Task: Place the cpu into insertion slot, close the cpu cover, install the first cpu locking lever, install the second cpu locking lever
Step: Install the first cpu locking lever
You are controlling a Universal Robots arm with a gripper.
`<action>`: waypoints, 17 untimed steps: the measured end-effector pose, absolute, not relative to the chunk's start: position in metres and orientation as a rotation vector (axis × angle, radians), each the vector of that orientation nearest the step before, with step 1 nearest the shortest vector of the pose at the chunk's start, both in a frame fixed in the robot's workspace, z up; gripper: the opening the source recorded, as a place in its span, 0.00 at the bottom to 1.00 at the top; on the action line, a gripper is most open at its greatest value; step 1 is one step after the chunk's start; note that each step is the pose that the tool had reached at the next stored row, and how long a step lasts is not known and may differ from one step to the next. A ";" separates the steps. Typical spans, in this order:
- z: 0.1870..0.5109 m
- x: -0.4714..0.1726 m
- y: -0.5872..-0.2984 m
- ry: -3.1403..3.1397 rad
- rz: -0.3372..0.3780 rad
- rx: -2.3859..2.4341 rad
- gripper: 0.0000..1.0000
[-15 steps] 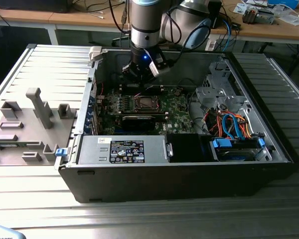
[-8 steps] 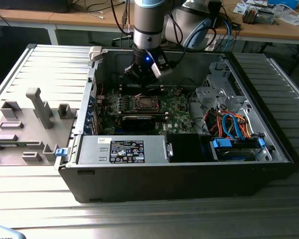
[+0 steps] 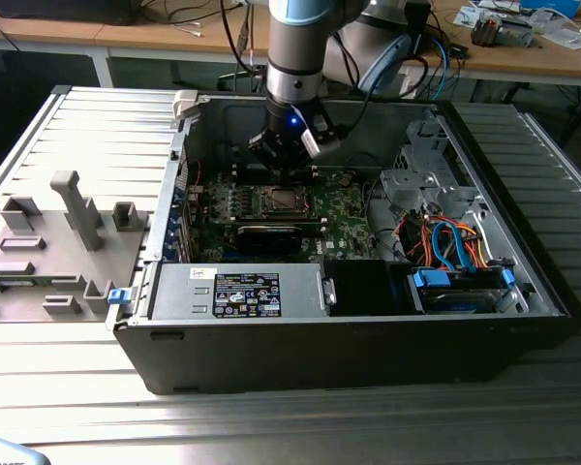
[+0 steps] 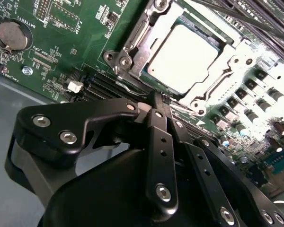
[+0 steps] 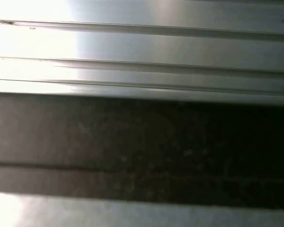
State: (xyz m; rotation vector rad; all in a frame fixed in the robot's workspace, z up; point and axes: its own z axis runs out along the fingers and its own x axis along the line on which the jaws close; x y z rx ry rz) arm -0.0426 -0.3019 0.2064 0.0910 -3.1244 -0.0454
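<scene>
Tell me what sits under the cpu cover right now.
Through the window of the cpu cover the silver top of the cpu shows, seated in the insertion slot. The slot's contacts beneath the chip are hidden.

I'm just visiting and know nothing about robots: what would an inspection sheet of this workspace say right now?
Surface: ribbed metal table carrying an open computer case.
Job's things: cpu sits in the insertion slot; cpu cover lies closed around it.
Clutter: grey fixture blocks at the exterior view's left.
Grippers: gripper shut, fingertips at the socket's edge by a thin metal lever.
Cables: orange and blue wires inside the case.
Surroundings: wooden desks behind.
</scene>
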 end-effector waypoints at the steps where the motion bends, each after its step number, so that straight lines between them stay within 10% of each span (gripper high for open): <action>1: 0.206 -0.042 -0.302 -3.124 -0.045 0.091 0.11; 17: 0.203 -0.033 -0.302 -3.124 -0.046 0.091 0.11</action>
